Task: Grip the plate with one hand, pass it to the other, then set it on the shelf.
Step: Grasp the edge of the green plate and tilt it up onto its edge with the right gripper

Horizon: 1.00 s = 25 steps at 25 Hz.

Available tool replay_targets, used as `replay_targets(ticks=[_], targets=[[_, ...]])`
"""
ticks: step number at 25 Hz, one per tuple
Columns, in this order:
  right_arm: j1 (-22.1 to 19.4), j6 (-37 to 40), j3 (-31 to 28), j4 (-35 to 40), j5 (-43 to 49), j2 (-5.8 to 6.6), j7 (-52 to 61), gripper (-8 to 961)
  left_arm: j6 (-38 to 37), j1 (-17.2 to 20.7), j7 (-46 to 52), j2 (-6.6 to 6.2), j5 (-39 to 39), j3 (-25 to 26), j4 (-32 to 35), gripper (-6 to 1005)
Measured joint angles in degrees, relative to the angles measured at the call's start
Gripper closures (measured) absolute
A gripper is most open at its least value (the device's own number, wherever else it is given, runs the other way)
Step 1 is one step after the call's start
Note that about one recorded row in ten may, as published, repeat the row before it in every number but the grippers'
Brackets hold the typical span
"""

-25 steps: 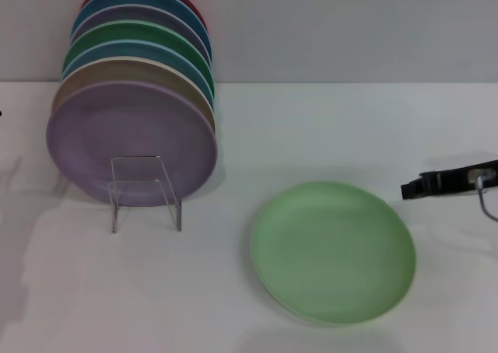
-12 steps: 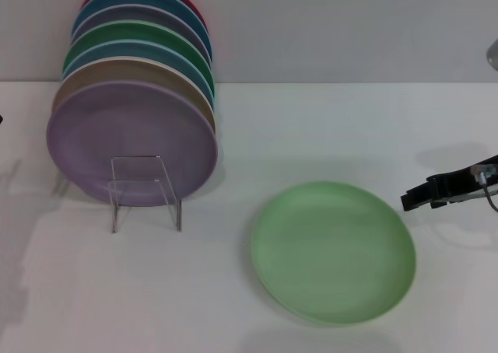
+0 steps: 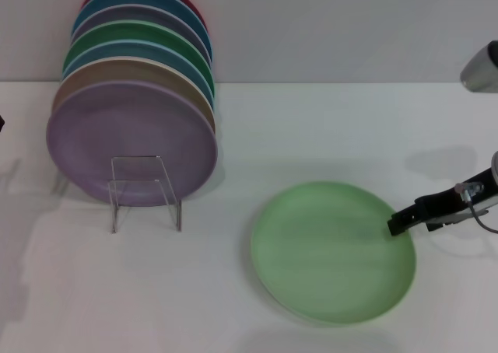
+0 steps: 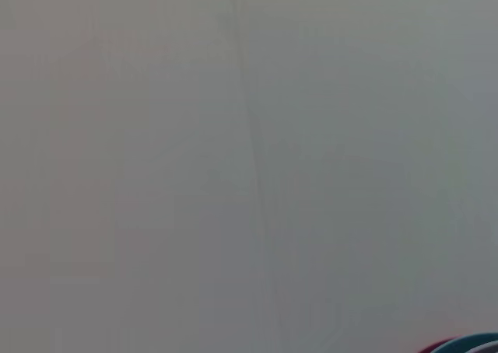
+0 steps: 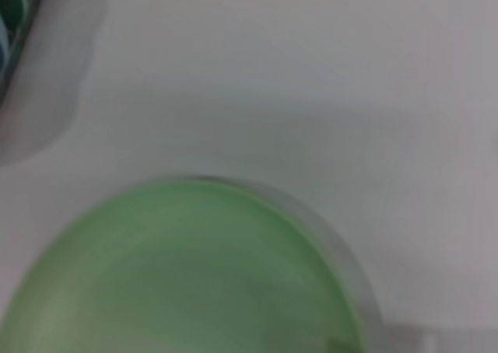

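Note:
The pale mint-green plate [image 3: 333, 252] lies flat on the white table, right of centre; it also fills the lower part of the right wrist view [image 5: 194, 283]. My right gripper [image 3: 398, 224], slim and black on a silver-grey arm, reaches in from the right, its tip at the plate's right rim. The wire shelf [image 3: 145, 194] stands at the left and holds several upright plates. The left gripper is out of view; the left wrist view shows only a grey wall and plate rims [image 4: 467, 344].
The lilac-purple plate [image 3: 131, 143] fronts the row in the shelf, with tan, blue, emerald-green and red plates behind it. A grey wall runs along the back. A silver-grey arm segment [image 3: 481, 65] shows at the upper right edge.
My right gripper has moved down and to the left, from beside the plate to its right rim. A silver-grey arm segment has come into view at the upper right.

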<state>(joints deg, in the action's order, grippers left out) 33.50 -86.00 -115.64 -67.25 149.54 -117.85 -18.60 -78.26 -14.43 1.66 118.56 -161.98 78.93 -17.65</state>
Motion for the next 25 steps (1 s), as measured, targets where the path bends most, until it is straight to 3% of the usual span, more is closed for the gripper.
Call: replay_targets(ticks=[7, 20, 25], targets=[[1.32, 1.55, 1.22, 3.21, 1.40, -0.01, 0.34, 251, 0.30, -0.23, -0.08, -0.09, -0.04, 0.00, -0.01, 214], [3.26, 3.27, 1.65, 6.72, 1.45, 0.07, 0.59, 264, 0.76, -0.36, -0.15, -0.09, -0.09, 0.19, 0.12, 215], [3.50, 3.45, 1.81, 7.34, 1.46, 0.08, 0.66, 361, 0.76, -0.64, -0.16, -0.09, -0.09, 0.26, 0.50, 215]])
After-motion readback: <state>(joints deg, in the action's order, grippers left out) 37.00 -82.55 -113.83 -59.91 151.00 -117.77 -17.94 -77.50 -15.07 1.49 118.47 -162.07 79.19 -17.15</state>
